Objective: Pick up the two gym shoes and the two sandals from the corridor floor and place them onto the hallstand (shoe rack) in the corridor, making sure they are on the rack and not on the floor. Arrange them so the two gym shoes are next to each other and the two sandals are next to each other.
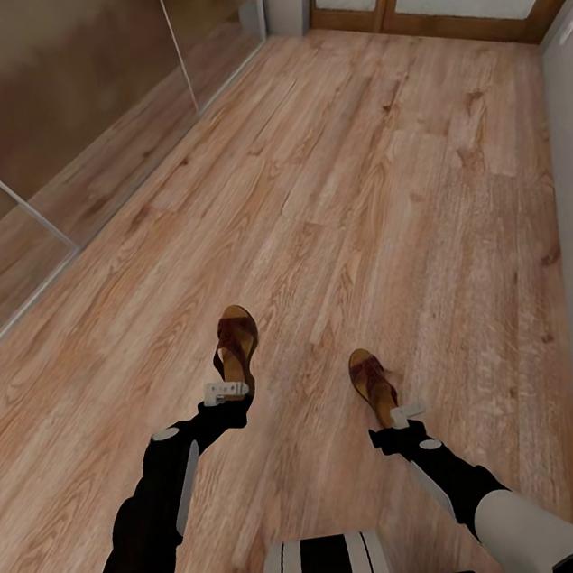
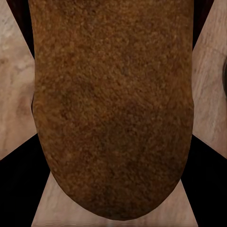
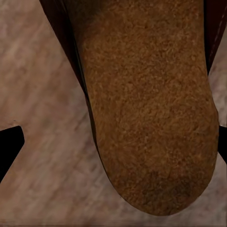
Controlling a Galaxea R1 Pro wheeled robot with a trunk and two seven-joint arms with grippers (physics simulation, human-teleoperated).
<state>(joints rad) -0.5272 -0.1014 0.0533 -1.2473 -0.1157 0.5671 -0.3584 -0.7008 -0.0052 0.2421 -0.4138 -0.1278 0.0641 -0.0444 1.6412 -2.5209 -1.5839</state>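
Two sandals, the left held above the corridor floor [image 1: 367,147], the right on it, long axes running away from the robot: left sandal [image 1: 236,341] heel-first at the left gripper [image 1: 226,392], right sandal [image 1: 373,385] at the right gripper [image 1: 407,415]. Right finger closure impossible to tell.

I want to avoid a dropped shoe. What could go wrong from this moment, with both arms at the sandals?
1. Each end effector, left and right, is at only the heel end of its sandal, left one and right one, so a sandal may tilt or slip.
2. Whether the right grip is closed cannot be told; lifting now may leave a sandal on the corridor floor.
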